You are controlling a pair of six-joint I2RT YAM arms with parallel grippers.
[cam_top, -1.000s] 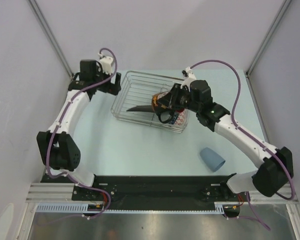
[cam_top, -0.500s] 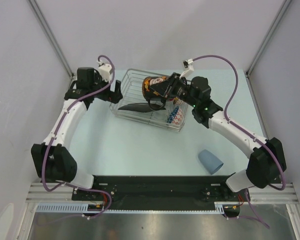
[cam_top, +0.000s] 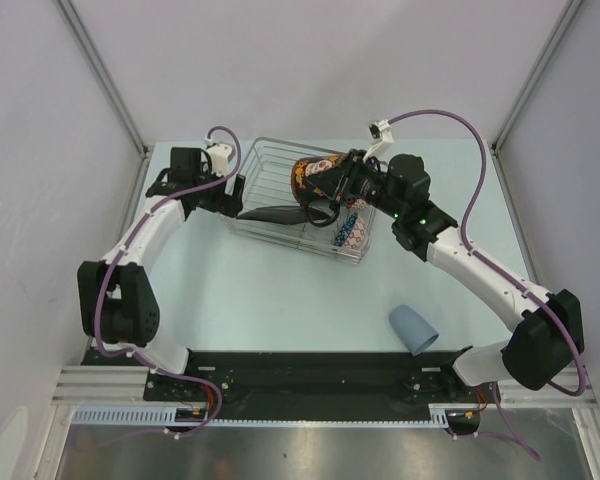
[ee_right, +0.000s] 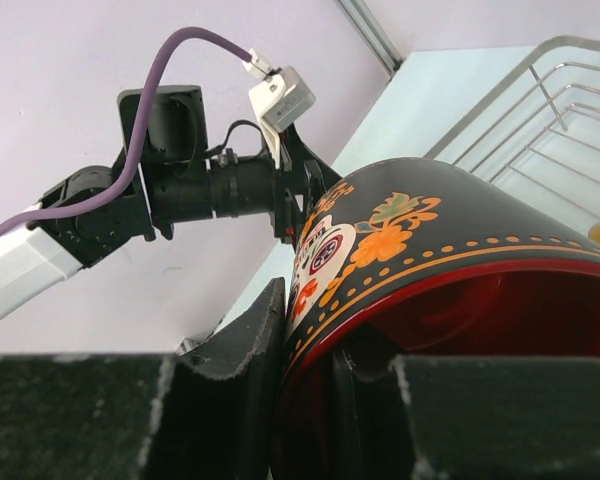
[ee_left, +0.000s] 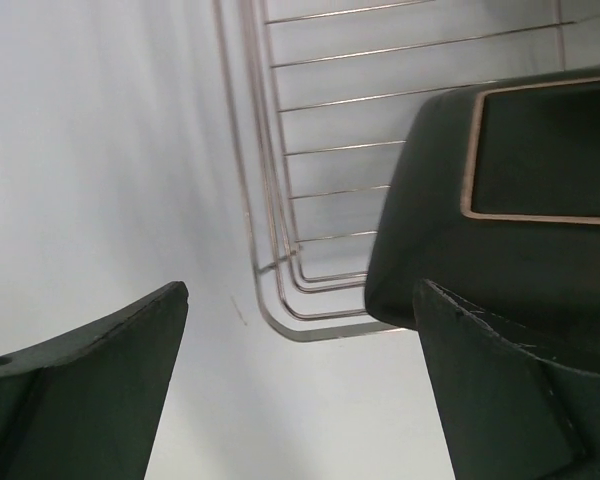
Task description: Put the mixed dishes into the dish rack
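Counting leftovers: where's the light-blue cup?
Top view: the light-blue cup lies on its side, near right, by the right arm's base, outside the dish rack.

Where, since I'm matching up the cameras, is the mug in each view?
Top external: the mug is upper centre, over the rack, held by the right gripper.
Left wrist: not in it.
Right wrist: the mug fills the lower right, its red inside towards the camera.
Shared landmark: the rack's wires, upper centre in top external, along the top in left wrist, upper right in right wrist.
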